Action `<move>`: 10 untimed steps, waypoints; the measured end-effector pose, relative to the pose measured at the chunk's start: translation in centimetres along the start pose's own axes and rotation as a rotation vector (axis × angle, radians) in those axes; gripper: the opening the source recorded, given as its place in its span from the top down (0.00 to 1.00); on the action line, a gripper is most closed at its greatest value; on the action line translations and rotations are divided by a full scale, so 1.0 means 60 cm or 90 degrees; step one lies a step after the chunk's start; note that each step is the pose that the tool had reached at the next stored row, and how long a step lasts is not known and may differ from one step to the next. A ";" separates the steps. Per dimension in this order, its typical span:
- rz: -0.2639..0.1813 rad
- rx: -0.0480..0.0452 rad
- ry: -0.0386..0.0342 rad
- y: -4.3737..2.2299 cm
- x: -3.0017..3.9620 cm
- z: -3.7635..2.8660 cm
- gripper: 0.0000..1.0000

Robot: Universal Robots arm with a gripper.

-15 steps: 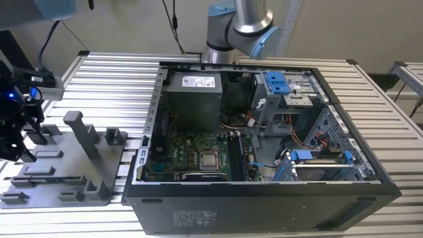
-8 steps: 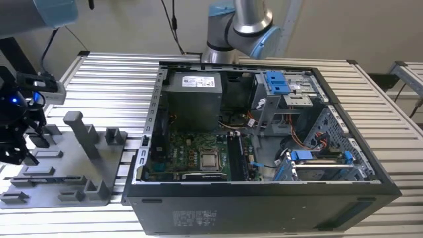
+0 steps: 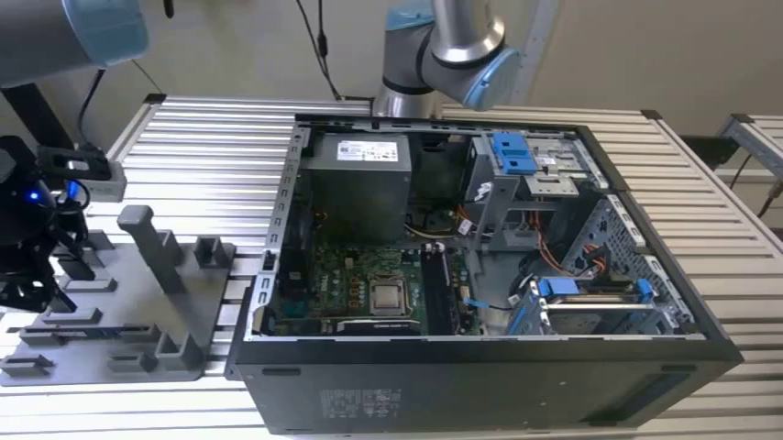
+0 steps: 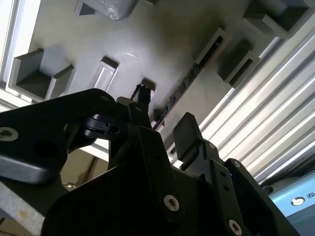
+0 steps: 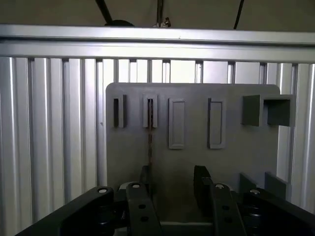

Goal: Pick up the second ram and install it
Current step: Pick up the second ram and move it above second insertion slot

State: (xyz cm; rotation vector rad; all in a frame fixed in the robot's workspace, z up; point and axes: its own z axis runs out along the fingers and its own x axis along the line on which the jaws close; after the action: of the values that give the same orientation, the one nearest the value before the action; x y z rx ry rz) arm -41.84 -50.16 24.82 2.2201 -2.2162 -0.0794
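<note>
The second ram [image 5: 150,142] lies edge-up in a slot of the grey fixture tray [image 5: 187,162]; in the first wrist view it is a thin dark strip running toward my fingers. In the second wrist view the ram [image 4: 189,81] shows a row of black chips. My gripper [image 5: 172,183] hangs open just above the tray, one finger [image 5: 144,177] close beside the strip and the other finger [image 5: 202,179] well off to its side. The exterior view has the gripper [image 3: 31,275] at its far left over the tray [image 3: 135,302], with the ram [image 3: 110,328] low in its slot.
An open black computer case [image 3: 490,385] lies on the slatted metal table [image 3: 208,137], with its motherboard [image 3: 367,275], power supply [image 3: 355,183] and light-blue drive clips [image 3: 514,151] exposed. Upright grey posts [image 3: 153,243] stand on the tray. The arm's base [image 3: 441,55] is behind the case.
</note>
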 end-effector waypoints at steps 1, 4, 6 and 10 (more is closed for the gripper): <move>-0.001 0.0000 0.0000 0.000 0.001 0.002 0.52; -0.005 -0.0001 0.0001 0.000 0.004 0.009 0.52; -0.007 -0.0002 0.0003 0.000 0.006 0.014 0.52; -0.012 -0.0004 0.0004 -0.001 0.013 0.022 0.52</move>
State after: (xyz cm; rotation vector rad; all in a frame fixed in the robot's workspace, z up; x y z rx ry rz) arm -41.84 -50.87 23.45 2.2398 -2.1956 -0.0793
